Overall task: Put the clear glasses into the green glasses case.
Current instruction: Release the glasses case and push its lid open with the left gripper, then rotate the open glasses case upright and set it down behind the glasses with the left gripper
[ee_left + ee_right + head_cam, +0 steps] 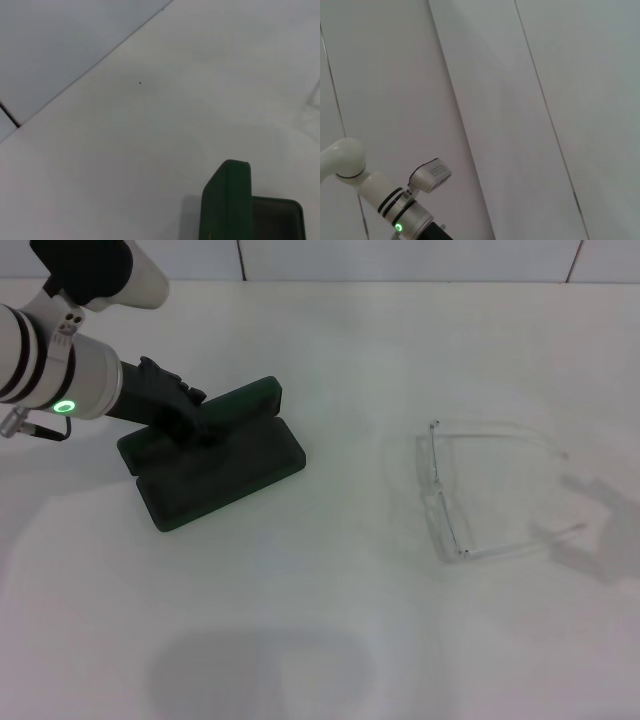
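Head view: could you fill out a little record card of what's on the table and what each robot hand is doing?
Surface: white table
Green glasses case: open, lid raised, on the robot's left side of the table
Clear glasses: lying on the table, arms unfolded, right of the case and apart from it
Left hand: at the case's lid; its grip cannot be made out
Right hand: out of sight
Glasses in case: not yet

I work in what looks like a plain test room: a bare white table (300,640) with a pale tiled wall (520,100) rising just behind it, dark joints between the tiles.
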Action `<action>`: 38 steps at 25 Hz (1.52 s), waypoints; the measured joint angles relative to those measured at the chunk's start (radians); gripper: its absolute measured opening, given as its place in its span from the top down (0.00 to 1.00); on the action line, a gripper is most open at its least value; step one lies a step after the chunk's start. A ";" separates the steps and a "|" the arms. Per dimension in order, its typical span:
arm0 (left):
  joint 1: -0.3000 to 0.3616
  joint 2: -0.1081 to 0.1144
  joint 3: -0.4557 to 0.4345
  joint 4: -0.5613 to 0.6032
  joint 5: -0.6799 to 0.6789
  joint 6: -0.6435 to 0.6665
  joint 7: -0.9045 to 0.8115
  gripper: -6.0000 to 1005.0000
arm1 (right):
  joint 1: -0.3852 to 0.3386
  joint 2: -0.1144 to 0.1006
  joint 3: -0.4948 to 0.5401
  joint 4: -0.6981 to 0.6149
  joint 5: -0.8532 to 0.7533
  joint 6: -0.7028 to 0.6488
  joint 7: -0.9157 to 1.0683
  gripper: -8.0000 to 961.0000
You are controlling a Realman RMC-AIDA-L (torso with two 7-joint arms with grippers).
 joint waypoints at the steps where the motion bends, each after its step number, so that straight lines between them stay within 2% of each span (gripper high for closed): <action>1: 0.001 0.000 0.000 0.002 0.000 0.003 0.000 0.31 | 0.000 0.000 0.000 0.000 0.000 0.000 0.000 0.09; 3: 0.002 -0.001 0.001 0.004 -0.001 0.007 0.001 0.40 | 0.001 0.000 0.000 0.000 -0.001 0.000 0.000 0.09; 14: 0.009 -0.001 0.025 0.009 -0.005 0.008 0.006 0.67 | -0.006 -0.001 0.001 0.000 0.003 -0.002 -0.010 0.09; 17: 0.018 -0.002 0.030 0.022 -0.011 0.009 0.007 0.78 | -0.008 -0.001 0.001 0.000 0.003 -0.003 -0.014 0.09; 19: 0.027 -0.002 0.037 0.045 -0.031 0.015 0.007 0.79 | -0.010 -0.001 0.001 0.000 0.003 -0.001 -0.019 0.09; 22: 0.076 -0.002 0.107 0.147 -0.105 0.039 0.015 0.79 | -0.012 -0.005 0.019 0.000 0.003 -0.002 -0.029 0.09; 28: 0.158 -0.005 0.357 0.328 -0.106 0.034 0.021 0.79 | -0.025 -0.017 0.130 0.000 0.003 -0.040 -0.038 0.09; 30: 0.165 -0.006 0.432 0.349 -0.061 0.011 0.009 0.79 | -0.034 -0.018 0.151 0.000 0.003 -0.054 -0.044 0.09; 32: 0.164 -0.007 0.469 0.353 -0.026 -0.005 -0.001 0.79 | -0.040 -0.018 0.155 0.000 0.002 -0.060 -0.050 0.09; 38: 0.147 -0.009 0.537 0.340 -0.011 -0.061 -0.004 0.79 | -0.046 -0.019 0.155 0.032 0.002 -0.062 -0.074 0.09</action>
